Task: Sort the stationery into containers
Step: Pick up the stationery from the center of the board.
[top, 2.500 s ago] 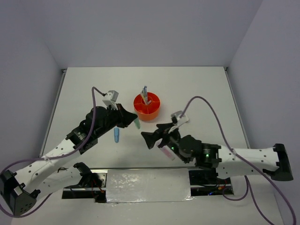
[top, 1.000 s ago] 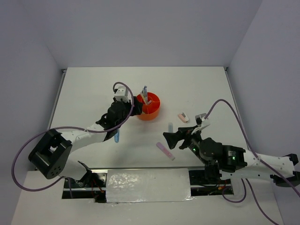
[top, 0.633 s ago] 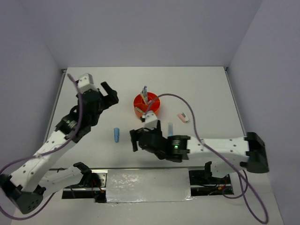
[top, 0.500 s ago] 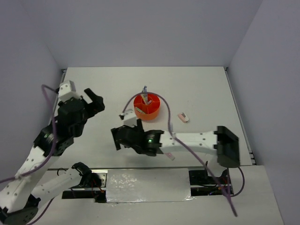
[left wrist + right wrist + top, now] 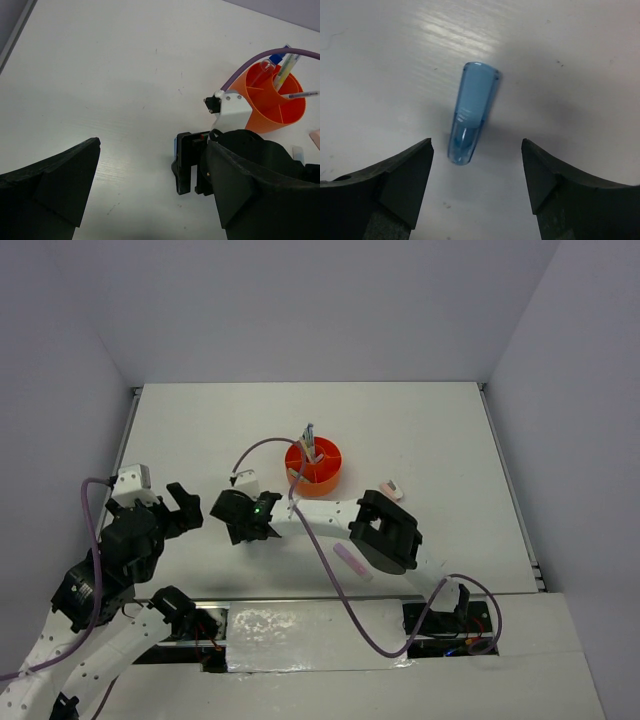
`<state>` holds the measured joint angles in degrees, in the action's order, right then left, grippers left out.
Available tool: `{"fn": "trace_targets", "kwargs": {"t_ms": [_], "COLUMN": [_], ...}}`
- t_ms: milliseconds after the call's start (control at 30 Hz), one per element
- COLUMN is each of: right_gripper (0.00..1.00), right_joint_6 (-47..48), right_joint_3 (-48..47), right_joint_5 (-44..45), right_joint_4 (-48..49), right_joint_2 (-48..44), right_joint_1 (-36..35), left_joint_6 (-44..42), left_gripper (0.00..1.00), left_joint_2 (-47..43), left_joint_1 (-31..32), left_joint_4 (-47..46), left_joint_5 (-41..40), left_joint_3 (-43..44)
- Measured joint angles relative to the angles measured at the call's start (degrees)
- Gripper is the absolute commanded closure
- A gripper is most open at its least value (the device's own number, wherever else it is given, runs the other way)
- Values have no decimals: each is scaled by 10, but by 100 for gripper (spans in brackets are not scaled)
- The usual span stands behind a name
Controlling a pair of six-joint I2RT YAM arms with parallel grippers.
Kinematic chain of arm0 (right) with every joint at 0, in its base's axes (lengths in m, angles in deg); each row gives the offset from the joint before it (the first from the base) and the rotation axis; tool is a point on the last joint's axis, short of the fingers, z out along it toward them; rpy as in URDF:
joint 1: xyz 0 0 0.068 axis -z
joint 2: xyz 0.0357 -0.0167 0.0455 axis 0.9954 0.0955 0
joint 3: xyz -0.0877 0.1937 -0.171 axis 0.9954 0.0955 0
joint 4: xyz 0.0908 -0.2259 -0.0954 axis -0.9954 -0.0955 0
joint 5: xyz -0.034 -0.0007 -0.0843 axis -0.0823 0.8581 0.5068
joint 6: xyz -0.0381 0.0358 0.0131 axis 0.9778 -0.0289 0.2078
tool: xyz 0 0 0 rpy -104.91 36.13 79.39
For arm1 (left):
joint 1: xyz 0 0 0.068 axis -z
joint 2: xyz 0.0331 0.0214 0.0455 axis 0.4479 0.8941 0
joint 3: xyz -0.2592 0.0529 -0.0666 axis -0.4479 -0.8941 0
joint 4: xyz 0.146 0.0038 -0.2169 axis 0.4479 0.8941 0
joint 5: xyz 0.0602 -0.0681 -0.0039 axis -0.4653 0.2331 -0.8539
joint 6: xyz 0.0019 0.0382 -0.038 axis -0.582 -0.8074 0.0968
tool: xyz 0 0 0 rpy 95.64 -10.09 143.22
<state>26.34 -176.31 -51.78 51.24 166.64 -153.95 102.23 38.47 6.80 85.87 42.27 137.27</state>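
A stubby blue marker [image 5: 471, 112] lies flat on the white table. My right gripper [image 5: 476, 145] is open over it, and the marker's near end sits between the fingers, closer to the left one, touching neither. In the top view the right gripper [image 5: 240, 523] hides that marker. The round orange organiser [image 5: 313, 468] stands behind it with pens [image 5: 309, 437] upright in it. My left gripper [image 5: 185, 508] is open and holds nothing, near the left side of the table. A pink marker [image 5: 350, 562] and a pink-white eraser [image 5: 392, 490] lie on the table.
The right arm's elbow [image 5: 385, 530] stretches across the middle of the table, its purple cable looping past the organiser [image 5: 270, 100]. In the left wrist view the right gripper [image 5: 192, 160] is just ahead of my left gripper [image 5: 152, 150]. Grey walls close in the table.
The left arm has drawn back from the organiser to the near left, gripper open. The right arm has swung left across the table and come down over the blue marker.
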Motion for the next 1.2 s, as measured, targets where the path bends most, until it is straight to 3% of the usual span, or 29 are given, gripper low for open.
{"fn": "trace_targets", "kwargs": {"t_ms": [500, 700, 767, 800, 900, 1033, 1200], "right_gripper": [45, 60, 93, 100, 100, 100, 100], "right_joint_6": [10, 14, 23, 25, 45, 73, 115], "right_joint_3": [-12, -18, 27, 57, 154, 298, 453], "right_joint_5": [-22, 0, 2, -1, -22, -43, -40], "right_joint_4": [-3, -14, 24, 49, 127, 209, 256], "right_joint_2": [34, 42, 17, 2, -53, -145, -279], "right_joint_1": [18, 19, 19, 21, 24, 28, 23], "left_joint_6": [-10, -7, 15, 23, 64, 116, 183], "left_gripper": [1, 1, 1, 1, 1, 1, 1], "left_joint_2": [-5, -4, -3, -3, -11, -16, 60], "left_joint_1": [0, 0, 0, 0, 0, 0, 0], "left_joint_4": [-14, -11, -3, -2, -32, -99, -196], "left_joint_5": [9, 10, 14, 23, 67, 150, 262], "left_joint_3": [-2, -2, -2, -2, -29, -129, -212]}}
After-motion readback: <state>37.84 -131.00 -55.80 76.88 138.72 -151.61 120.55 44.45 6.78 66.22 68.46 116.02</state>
